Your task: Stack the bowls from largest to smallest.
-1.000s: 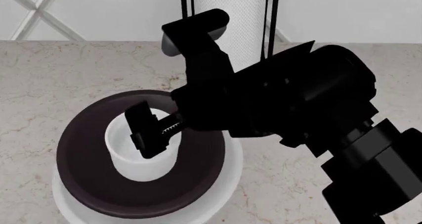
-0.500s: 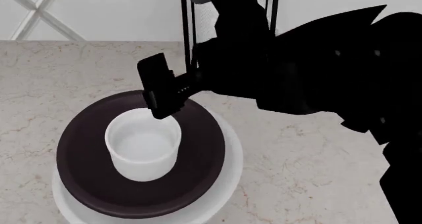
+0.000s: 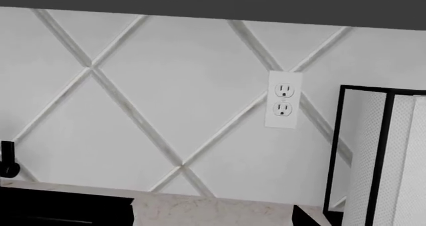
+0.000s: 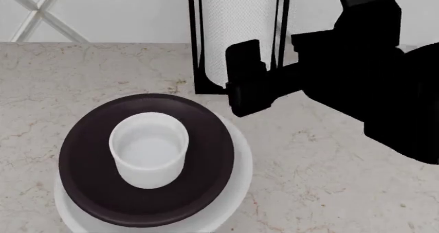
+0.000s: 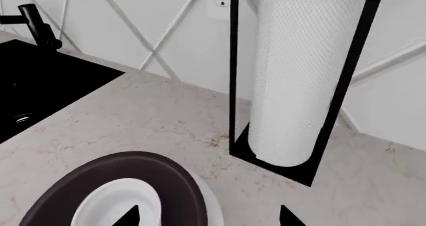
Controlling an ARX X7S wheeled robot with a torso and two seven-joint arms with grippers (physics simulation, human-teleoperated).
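The three bowls stand nested on the marble counter. The small deep white bowl sits inside the dark brown bowl, which sits in the wide white bowl. My right gripper hangs open and empty above the counter, up and to the right of the stack, in front of the paper-towel frame. The right wrist view shows the small bowl, brown bowl and white rim just below my right gripper. My left gripper shows only its tips, wide apart and empty, facing the wall.
A white paper-towel roll in a black frame stands at the back against the wall, just behind my right gripper; it shows in the right wrist view. A black sink with a faucet lies far left. A wall outlet is above.
My right gripper has let go of the small white bowl, lifted out of it and moved up and right toward the paper-towel frame. The bowls have stayed still.
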